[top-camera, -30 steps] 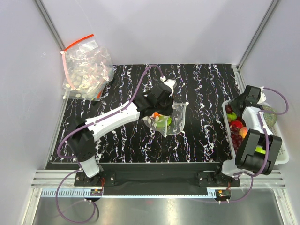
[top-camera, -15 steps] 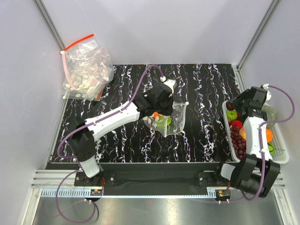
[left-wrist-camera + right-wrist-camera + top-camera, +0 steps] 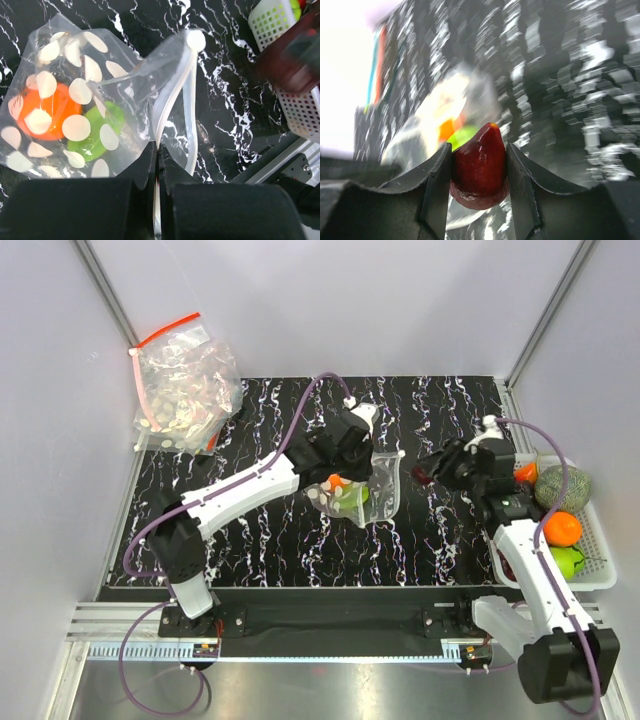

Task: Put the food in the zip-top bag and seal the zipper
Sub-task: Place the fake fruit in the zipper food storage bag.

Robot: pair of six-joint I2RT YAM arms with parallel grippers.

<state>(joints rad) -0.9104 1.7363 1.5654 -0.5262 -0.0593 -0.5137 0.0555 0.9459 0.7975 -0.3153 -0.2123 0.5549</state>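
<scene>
You face a black, white-veined table [image 3: 420, 540] closed in by plain pale walls [image 3: 350, 300]. Aluminium posts [image 3: 105, 285] rise at its far corners, and a ribbed silver rail [image 3: 110, 625] lines its near edge.

zip-top bag [image 3: 420, 131] — blurred | white basket [image 3: 272, 20] — cut off by edge

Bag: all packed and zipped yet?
Not yet. An orange piece and a green piece sit in the bag. The left gripper pinches its edge; the right gripper holds a red fruit nearby. That fruit must go in, then the open zipper needs sealing.
</scene>
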